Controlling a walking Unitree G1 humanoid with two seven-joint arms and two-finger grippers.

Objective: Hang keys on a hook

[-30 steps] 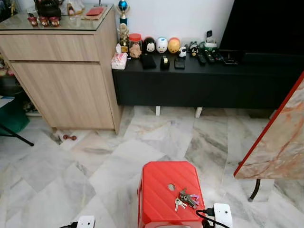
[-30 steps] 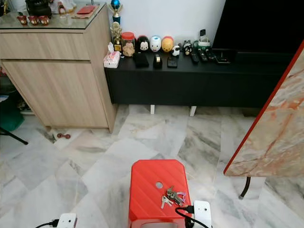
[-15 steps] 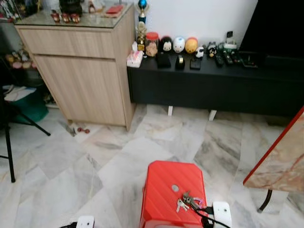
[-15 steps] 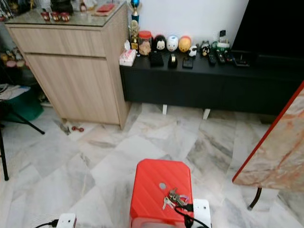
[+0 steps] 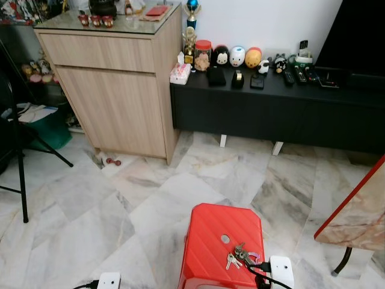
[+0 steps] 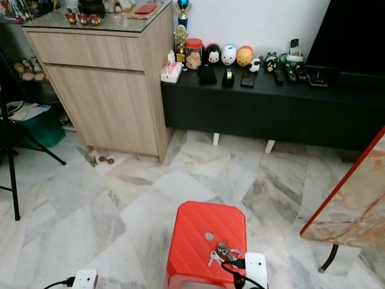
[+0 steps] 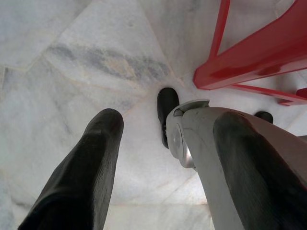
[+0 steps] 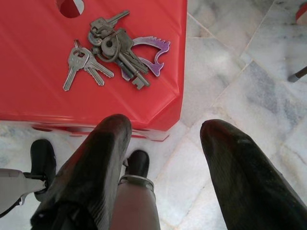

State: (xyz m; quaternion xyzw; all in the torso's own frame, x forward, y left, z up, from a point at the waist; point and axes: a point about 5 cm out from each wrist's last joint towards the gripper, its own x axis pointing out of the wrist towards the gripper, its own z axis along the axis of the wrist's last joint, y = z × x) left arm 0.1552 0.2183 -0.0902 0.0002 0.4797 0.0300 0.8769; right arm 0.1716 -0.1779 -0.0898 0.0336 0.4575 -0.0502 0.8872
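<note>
A bunch of keys [image 5: 239,256] with a purple tag lies on top of a red plastic stool [image 5: 213,238] right in front of me, near its right front corner; the same keys [image 8: 111,50] show close up in the right wrist view. My right gripper [image 8: 165,143] hangs open just off that corner of the stool, apart from the keys, its white wrist [image 5: 281,271] at the bottom of the left eye view. My left gripper [image 7: 163,143] is open over the marble floor beside the stool's leg. I see no hook.
A wooden cabinet [image 5: 117,90] stands at the back left, next to a low black TV bench [image 5: 271,105] with figurines and remotes. A marble-topped table [image 5: 358,211] with a red edge juts in at the right. A black stand [image 5: 21,180] and a green bin [image 5: 42,129] sit left.
The whole picture has shifted right as the camera turned left, bringing the black stand and green bin into view. The keys lie as before and both grippers stay low.
</note>
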